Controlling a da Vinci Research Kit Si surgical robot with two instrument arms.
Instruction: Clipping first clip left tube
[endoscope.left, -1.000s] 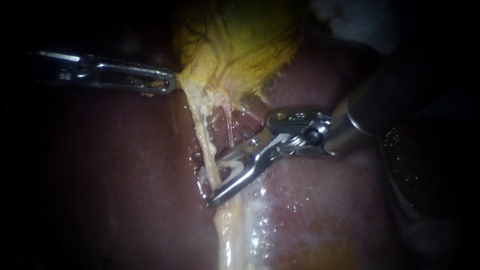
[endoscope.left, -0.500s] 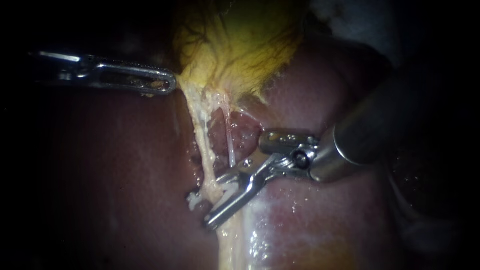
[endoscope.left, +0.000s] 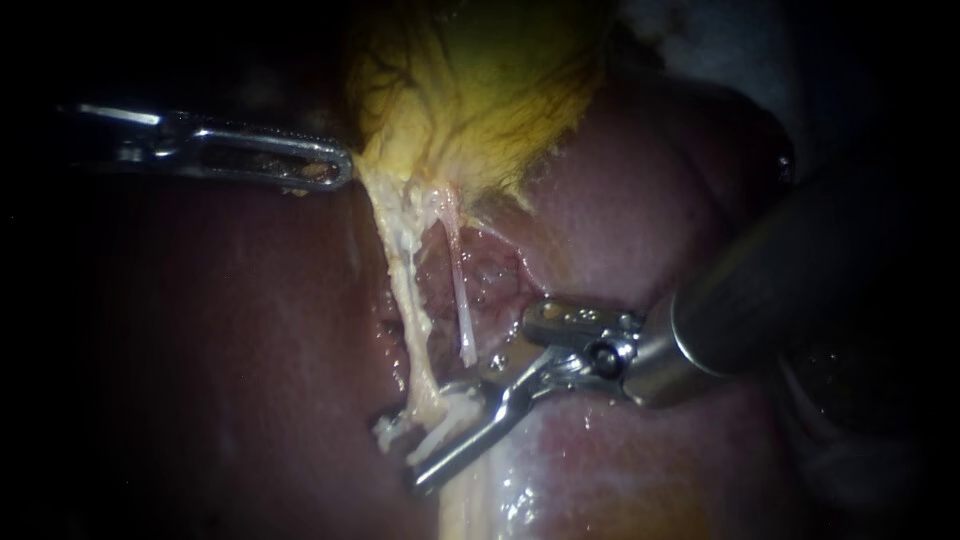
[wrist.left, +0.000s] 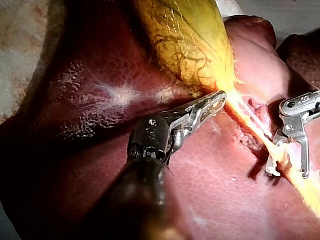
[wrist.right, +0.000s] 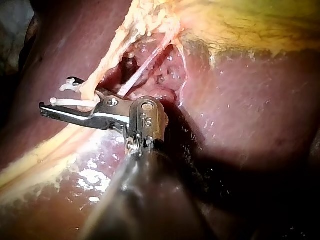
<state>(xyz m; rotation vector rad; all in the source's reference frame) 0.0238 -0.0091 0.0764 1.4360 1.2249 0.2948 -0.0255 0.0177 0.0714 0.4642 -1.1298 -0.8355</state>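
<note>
Endoscope, step: the right instrument (endoscope.left: 398, 458) comes in from the right. Its claw stands part open astride the left tube (endoscope.left: 405, 300) and holds a white clip (endoscope.left: 440, 420), with 1 clip leg on each side of that tube.
Endoscope, hold: the left instrument (endoscope.left: 335, 168) has its claw closed flat on the edge of the gallbladder (endoscope.left: 480, 90), close to where the 2 tubes leave it.
Endoscope, doing it well: in my judgement the clip should sit square across the left tube and take its full width. The thin right tube (endoscope.left: 460, 300) should be left outside, and the claw should close only once both clip tips show past the tube.
Left wrist, textures: the gallbladder (wrist.left: 185, 45) is yellow, veined and taut. The liver (wrist.left: 100, 100) is dark red, smooth, wet and finely mottled. The left tube (wrist.left: 255, 125) is a creamy, ragged cord.
Left wrist, claw: slim slotted metal, pinching the gallbladder's narrow end.
Right wrist, clip: the clip (wrist.right: 75, 102) is white, stiff-looking and 2-legged. The left tube (wrist.right: 115, 55) crosses between its legs, ahead of the claw's hinge.
Right wrist, risk: the tube looks soft and stringy, so a tilted bite could slip or catch only part of it.
</note>
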